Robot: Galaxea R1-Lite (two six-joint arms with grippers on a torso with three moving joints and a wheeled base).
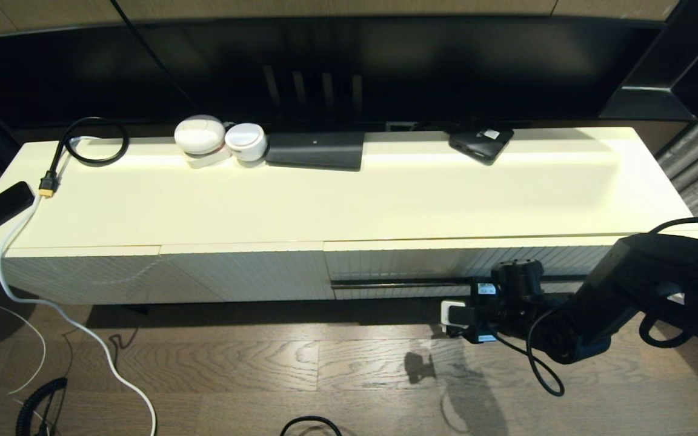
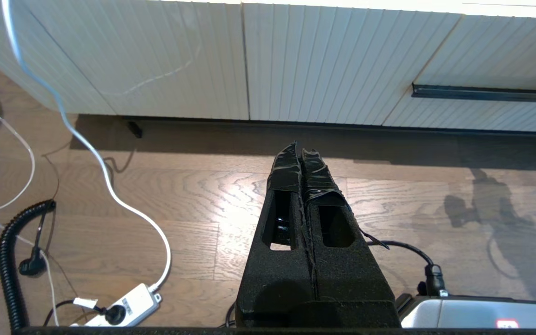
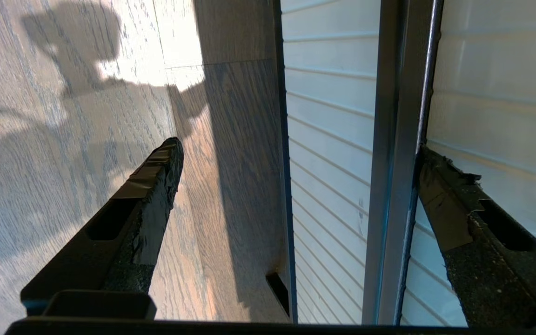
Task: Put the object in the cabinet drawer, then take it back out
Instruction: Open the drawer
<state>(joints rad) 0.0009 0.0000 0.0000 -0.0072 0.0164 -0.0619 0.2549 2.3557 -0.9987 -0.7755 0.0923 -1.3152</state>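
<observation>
Head view shows the right gripper [image 1: 455,315] low down in front of the cabinet drawer [image 1: 446,263], close to its long black handle [image 1: 409,283]. From the right wrist view, its fingers [image 3: 151,186] are spread wide, and the handle [image 3: 396,163] runs between them. One finger sits right beside the bar and may be touching it. The other hangs over the floor. It holds nothing yet. I think it is lined up like this so it can pinch the bar and pull the drawer out, since the drawer is closed. The left gripper [image 2: 301,160] waits above the floor, well away from the cabinet, with its fingers pressed together and nothing in them. I cannot tell which thing is meant to go in the drawer. The cabinet top [image 1: 385,200] is smooth and cream. On it, near the back, sit two round white things [image 1: 219,139], a flat dark box [image 1: 315,150] and a small black device [image 1: 482,144]. A black cable [image 1: 91,142] curls at the left end. The floor [image 1: 264,363] is brown wood, with a white cord [image 1: 70,321] lying across it.
</observation>
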